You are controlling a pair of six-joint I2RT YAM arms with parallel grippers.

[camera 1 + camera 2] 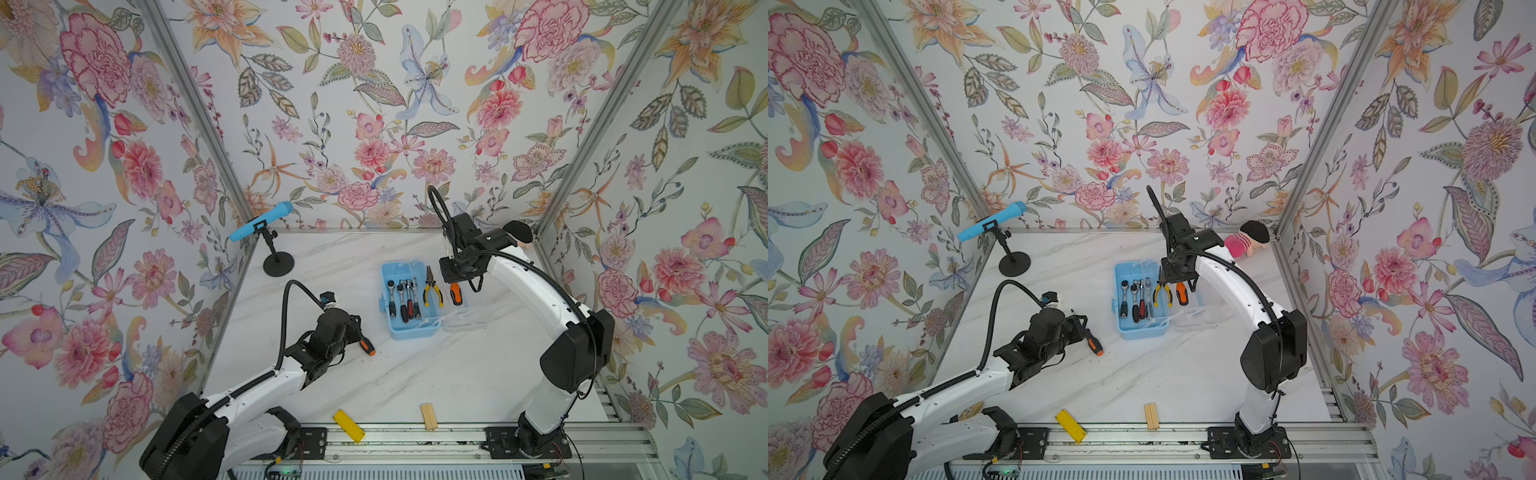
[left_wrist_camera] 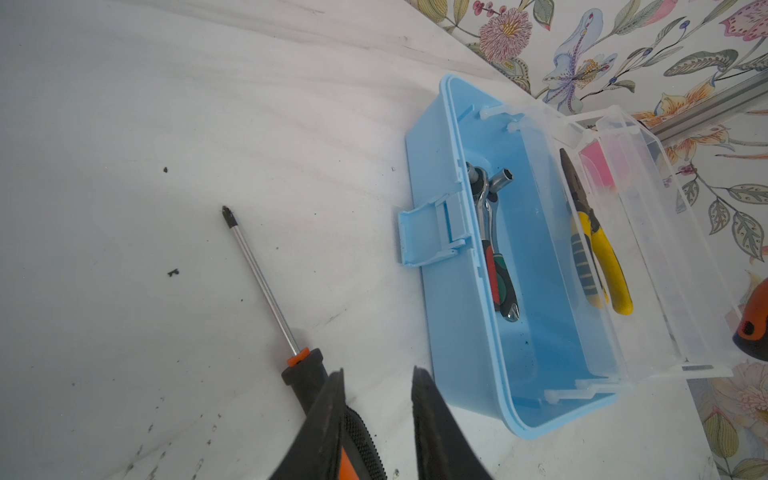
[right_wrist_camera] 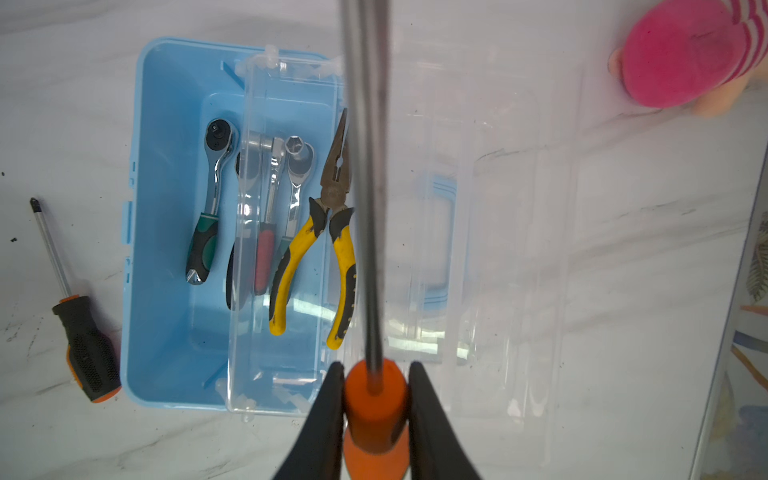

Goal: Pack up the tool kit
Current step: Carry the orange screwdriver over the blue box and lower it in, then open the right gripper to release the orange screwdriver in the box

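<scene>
Toolbox: my right hand clamps orange screwdriver beside pliers; I'd level shaft, lower slowly, clear the lid.

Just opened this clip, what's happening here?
A tool kit is being packed: a light-blue plastic box stands open, its clear lid flipped to one side. Chrome ratchets and yellow-handled pliers lie inside. The right pincer is clamped on an orange-and-black screwdriver, held above the box's hinge side. The left pincer hovers mostly closed over a second orange-and-black screwdriver lying on the table beside the box.
</scene>
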